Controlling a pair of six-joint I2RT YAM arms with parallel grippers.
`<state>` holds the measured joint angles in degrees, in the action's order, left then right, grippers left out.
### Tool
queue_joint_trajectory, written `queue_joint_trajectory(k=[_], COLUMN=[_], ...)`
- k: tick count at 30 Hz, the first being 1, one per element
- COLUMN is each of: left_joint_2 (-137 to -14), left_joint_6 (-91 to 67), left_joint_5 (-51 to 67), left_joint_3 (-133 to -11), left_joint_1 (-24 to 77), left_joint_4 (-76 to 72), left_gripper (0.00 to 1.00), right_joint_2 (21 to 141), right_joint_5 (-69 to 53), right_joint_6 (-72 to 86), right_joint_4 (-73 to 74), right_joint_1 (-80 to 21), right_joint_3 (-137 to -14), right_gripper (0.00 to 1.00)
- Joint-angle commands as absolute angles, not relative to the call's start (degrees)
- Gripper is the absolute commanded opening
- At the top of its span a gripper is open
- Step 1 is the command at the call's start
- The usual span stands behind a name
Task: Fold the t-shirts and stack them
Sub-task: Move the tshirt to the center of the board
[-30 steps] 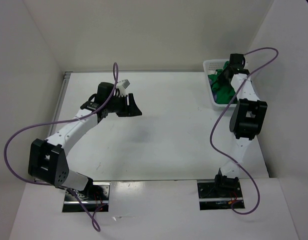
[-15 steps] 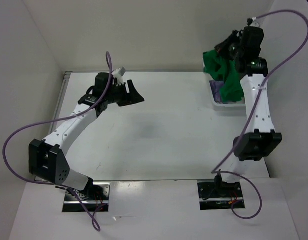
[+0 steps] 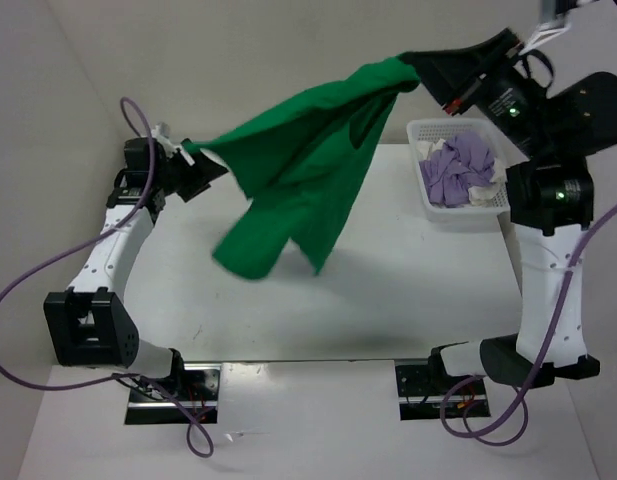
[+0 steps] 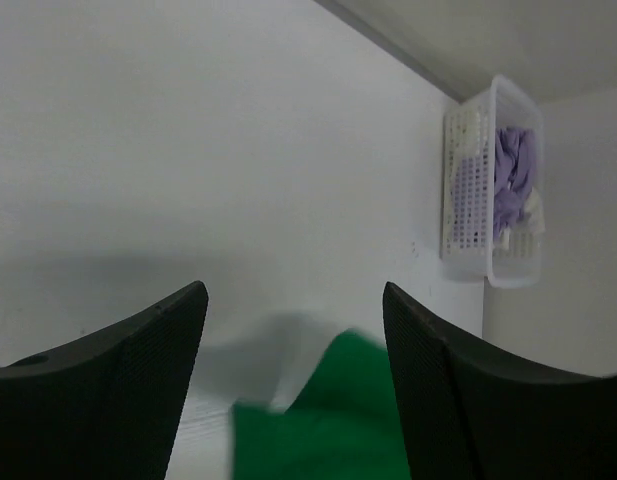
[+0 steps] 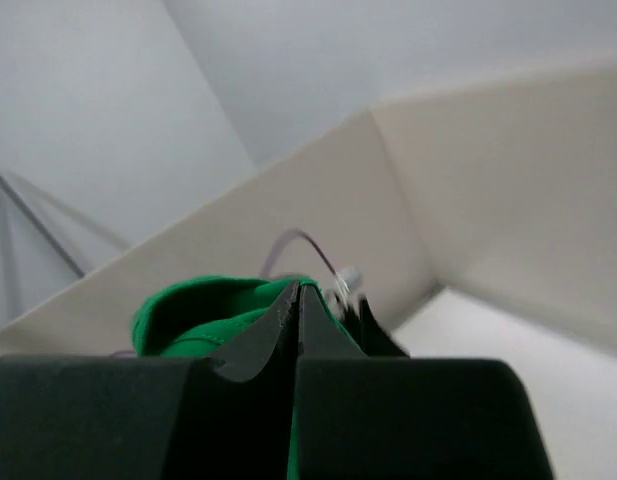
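High at far right, the right gripper [image 3: 416, 70] has its jaws clamped on the green t-shirt [image 3: 298, 170]; the left gripper [image 3: 200, 166], jaws wide and holding nothing, should pinch the free corner deep.

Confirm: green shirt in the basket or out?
Out: green shirt hangs over the table from the right hand; basket holds purple cloth, white cloth.
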<state>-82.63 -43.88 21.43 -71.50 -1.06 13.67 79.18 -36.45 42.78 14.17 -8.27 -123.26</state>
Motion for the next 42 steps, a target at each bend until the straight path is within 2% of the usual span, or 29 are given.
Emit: queue_joint_trajectory(k=[1, 4, 7, 13, 14, 15, 18, 21, 24, 27, 28, 31, 34, 38, 40, 42], left_joint_2=[-78.2, -77.6, -77.6, -78.7, -78.7, -78.7, -78.0, -77.5, -78.3, -78.3, -77.5, -78.3, -82.9, -85.8, -87.9, -89.3], left_joint_6=[-42.1, -39.4, -37.9, -31.4, -31.4, -30.7, -29.0, -28.4, -29.4, -32.4, -33.0, -33.0, -33.0, -32.3, -31.1, -31.1], left_joint_5=[23.4, 21.2, 22.8, 16.2, 15.0, 14.9, 13.5, 10.6, 6.4, 2.9, 2.9, 2.9, 2.4, -4.8, -4.8, -3.0], left_joint_3=[-71.2, -69.5, -64.5, -61.5, -60.7, -60.6, -60.0, -58.7, -56.4, -54.1, -54.1, -54.1, -54.1, -55.2, -55.2, -54.4], left_joint_1=[-4.9, -4.9, -4.9, 1.0, 1.7, 3.1, 7.3, 14.3, 21.9, 24.3, 25.0, 25.0, 26.4, 26.9, 26.9, 26.9], left_joint_4=[13.8, 16.1, 15.5, 21.2, 22.0, 23.6, 27.1, 30.5, 34.1, 36.6, 37.1, 39.1, 39.1, 37.2, 35.3, 34.4], left_gripper=[0.79, 0.79, 0.79, 0.77, 0.77, 0.77, 0.76, 0.73, 0.73, 0.75, 0.78, 0.81, 0.81, 0.82, 0.86, 0.86], right_joint_2=[82.4, 81.7, 82.3, 88.1, 88.1, 88.1, 86.1, 82.1, 76.7, 74.1, 73.4, 74.6, 77.6, 81.5, 84.5, 86.8], right_joint_5=[-39.9, -37.3, -31.6, -19.5, -17.5, -14.5, -9.0, -8.4, -8.4, -10.3, -10.3, -10.3, -9.2, -7.2, -7.2, -7.8], right_joint_6=[44.7, 41.9, 40.5, 41.0, 41.0, 41.0, 38.3, 36.4, 37.5, 39.9, 40.6, 42.6, 42.6, 44.0, 44.0, 42.8], right_joint_4=[11.5, 10.9, 9.4, 11.2, 12.2, 12.8, 17.2, 21.5, 22.8, 22.2, 21.4, 20.7, 19.7, 18.0, 16.9, 16.3], right_joint_1=[-8.1, -8.1, -8.1, -8.0, -8.0, -8.0, -8.0, -8.0, -8.9, -10.2, -11.2, -14.8, -16.4, -16.4, -16.4, -16.4], right_joint_3=[-108.3, -90.7, -78.8, -72.5, -72.5, -71.8, -70.7, -65.6, -56.4, -48.5, -47.1, -45.6, -45.1, -45.1, -45.6, -46.2], right_gripper=[0.0, 0.0, 0.0, 0.0, 0.04, 0.18, 0.48, 0.56, 0.57, 0.48, 0.4, 0.31, 0.32, 0.44, 0.44, 0.44])
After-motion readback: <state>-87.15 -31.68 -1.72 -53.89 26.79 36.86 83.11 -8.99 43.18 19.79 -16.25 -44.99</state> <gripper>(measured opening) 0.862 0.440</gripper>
